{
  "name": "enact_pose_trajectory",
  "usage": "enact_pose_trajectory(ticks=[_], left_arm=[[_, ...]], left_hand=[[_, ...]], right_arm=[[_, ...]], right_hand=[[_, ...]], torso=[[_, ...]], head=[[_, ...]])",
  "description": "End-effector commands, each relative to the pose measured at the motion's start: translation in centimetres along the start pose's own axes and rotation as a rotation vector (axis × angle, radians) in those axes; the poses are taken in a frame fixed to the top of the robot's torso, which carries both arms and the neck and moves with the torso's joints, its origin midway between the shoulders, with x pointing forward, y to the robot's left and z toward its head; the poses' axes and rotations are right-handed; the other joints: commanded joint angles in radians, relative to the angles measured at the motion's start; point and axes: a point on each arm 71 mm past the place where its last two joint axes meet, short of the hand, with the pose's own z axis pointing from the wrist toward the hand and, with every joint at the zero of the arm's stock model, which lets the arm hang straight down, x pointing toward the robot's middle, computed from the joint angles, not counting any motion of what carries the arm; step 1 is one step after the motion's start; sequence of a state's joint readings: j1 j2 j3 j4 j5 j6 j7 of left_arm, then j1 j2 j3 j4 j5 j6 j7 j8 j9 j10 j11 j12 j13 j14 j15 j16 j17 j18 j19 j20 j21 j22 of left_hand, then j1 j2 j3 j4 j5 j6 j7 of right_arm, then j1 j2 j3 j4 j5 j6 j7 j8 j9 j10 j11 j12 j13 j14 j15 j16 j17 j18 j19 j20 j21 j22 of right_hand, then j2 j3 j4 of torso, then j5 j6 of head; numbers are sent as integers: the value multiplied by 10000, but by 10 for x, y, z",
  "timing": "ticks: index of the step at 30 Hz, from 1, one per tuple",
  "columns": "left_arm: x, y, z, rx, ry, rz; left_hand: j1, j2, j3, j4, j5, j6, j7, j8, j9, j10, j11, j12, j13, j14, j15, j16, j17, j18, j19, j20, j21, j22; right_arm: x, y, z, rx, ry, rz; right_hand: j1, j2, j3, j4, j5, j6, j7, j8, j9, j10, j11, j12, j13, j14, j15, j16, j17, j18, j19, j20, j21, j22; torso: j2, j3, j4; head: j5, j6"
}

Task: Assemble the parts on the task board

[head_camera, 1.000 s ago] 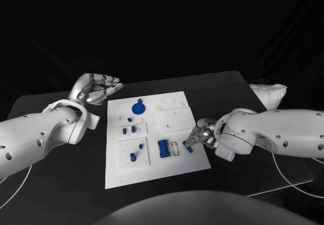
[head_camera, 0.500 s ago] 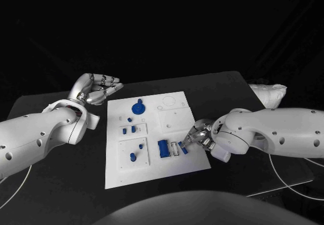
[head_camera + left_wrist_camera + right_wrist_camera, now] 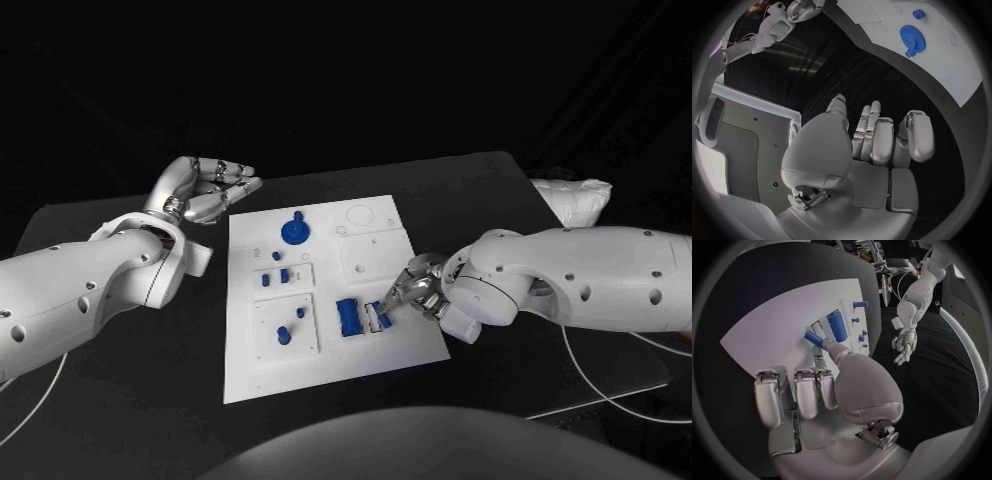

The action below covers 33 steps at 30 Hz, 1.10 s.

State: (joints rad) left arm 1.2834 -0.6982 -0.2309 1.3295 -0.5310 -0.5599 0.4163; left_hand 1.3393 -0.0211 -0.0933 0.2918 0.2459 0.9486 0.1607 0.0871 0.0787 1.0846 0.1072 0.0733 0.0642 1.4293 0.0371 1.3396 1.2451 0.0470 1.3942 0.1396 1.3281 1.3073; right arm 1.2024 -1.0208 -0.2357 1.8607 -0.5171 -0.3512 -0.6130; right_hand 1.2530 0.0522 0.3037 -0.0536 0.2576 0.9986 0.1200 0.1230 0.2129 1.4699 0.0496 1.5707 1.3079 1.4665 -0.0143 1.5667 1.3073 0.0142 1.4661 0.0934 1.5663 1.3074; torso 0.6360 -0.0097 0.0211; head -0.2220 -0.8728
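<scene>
The white task board point(image 3: 325, 355) lies in the middle of the table. On it are a blue gear point(image 3: 294, 232), a tall blue block point(image 3: 348, 316) and several small blue pegs point(image 3: 284, 335). My right hand point(image 3: 415, 294) reaches over the board's right side and pinches a small blue part point(image 3: 384, 320) just right of the blue block. In the right wrist view the thumb and one finger meet on this part point(image 3: 813, 338), beside the block point(image 3: 836, 323); the other fingers are curled in. My left hand point(image 3: 211, 188) hovers off the board's far left corner, holding nothing, near the gear point(image 3: 911, 36).
A white bundle point(image 3: 575, 199) sits at the table's far right corner. A thin white cable point(image 3: 606, 398) runs along the near right of the table. Black tabletop surrounds the board on all sides.
My right hand has slid left over the board, carrying the small blue part closer to the tall blue block. The left arm has stayed still.
</scene>
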Motion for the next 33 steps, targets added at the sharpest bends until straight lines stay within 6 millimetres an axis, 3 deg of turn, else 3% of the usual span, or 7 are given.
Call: enact_pose_trajectory(ticks=[1, 18, 33], left_arm=[[2, -2, 1, 93, 143, -47], [2, -2, 1, 87, 152, -45], [4, -2, 1, 94, 194, -64]], left_hand=[[8, 121, -75, -2, 51, 11, 31, -45, -10, 70, -8, -11, 15, 79, -25, -22, 0, 106, 61, 7, -63, 1781], [8, 121, -75, -2, 51, 11, 31, -45, -10, 70, -8, -11, 15, 79, -25, -22, 0, 106, 61, 7, -63, 1781], [38, 161, -113, -2, 50, 19, 29, -57, -9, 81, -11, -13, 14, 81, -28, -22, 4, 106, 64, 3, -78, 1786]], right_arm=[[3, 0, 1, 74, 313, 128], [5, 1, 3, 194, 474, 104], [7, 1, 4, 385, 637, -46]], right_hand=[[-37, -45, -23, 13, -31, 76, 27, -8, -5, 1009, 15, 1, 2629, 1043, -43, 41, 2635, -142, 1047, 6, 45, 2634], [-47, -54, -29, 14, -47, 81, 28, -25, -23, 1009, 16, 1, 2629, 1043, -45, 41, 2635, -142, 1047, 6, 45, 2634], [-367, -229, -282, 195, -219, 35, 94, -256, -238, 1009, 68, 1, 2629, 1043, -31, 41, 2635, -142, 1047, 11, 45, 2634]], torso=[[8, 1, 1], [3, -1, -2], [-1, 2, 3]], head=[[6, 2], [4, 2], [10, 2]])
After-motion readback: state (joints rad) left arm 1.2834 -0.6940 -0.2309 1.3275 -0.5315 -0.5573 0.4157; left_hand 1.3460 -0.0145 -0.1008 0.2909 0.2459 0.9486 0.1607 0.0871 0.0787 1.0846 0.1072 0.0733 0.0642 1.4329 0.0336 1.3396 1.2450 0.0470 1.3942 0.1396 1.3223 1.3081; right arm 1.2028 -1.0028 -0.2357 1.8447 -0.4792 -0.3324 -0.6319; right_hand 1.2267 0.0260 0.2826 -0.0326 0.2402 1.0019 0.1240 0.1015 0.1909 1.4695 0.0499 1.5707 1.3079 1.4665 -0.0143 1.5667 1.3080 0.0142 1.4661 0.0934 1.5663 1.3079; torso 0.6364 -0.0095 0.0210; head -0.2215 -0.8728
